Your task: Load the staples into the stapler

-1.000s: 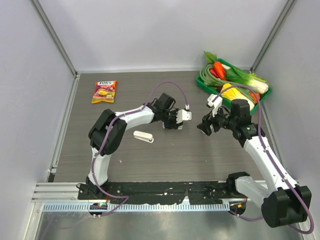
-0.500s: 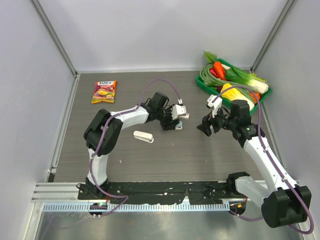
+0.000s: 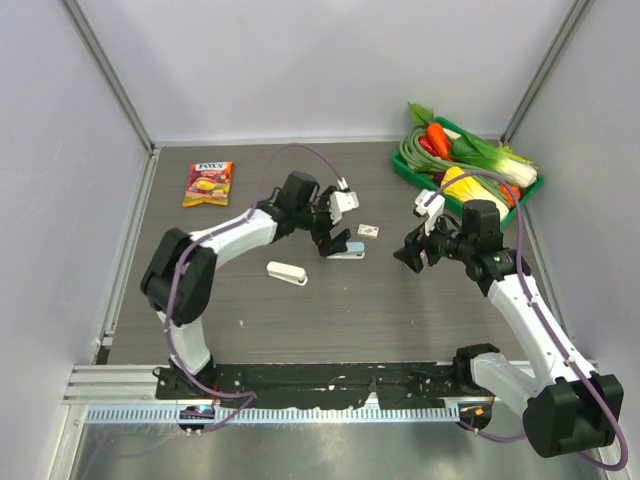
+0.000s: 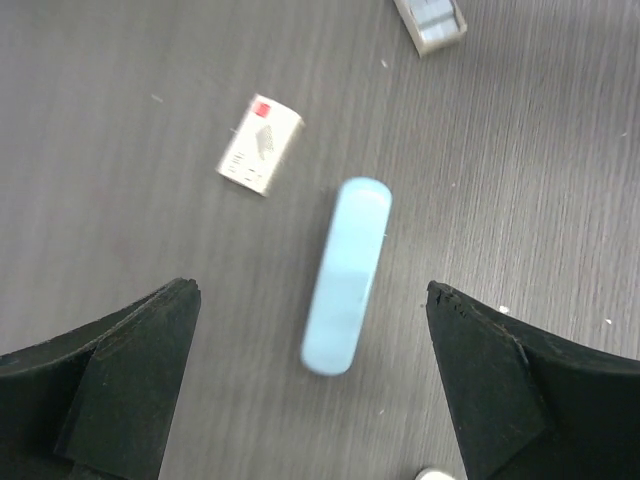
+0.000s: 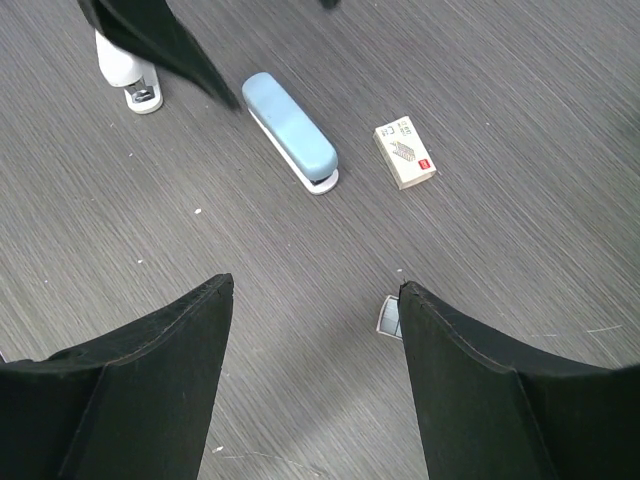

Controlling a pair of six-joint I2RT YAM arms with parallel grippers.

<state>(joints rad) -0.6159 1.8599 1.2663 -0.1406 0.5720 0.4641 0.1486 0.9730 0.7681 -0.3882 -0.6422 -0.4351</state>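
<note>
Staples box, tiny, flat and cream with a small red mark on top, lies on the dark wood-grain table near its middle, between the two arms. Nothing touches it.

Just beside the box, on the near-left side of it in the overhead view, a light blue stapler lies closed on the table, apart from the box. A white stapler lies further left, well apart from both.

The left gripper hangs above the blue stapler with its jaws spread wide and nothing between them. Its wrist view looks straight down on the blue stapler and the box.

The right gripper hovers to the right of the box, its jaws apart and empty. Its wrist view shows a small pale grey piece lying on the table between its fingers; what it is cannot be told.

A green basket of vegetables sits at the far right corner. A red and yellow sweet packet lies at the far left.
</note>
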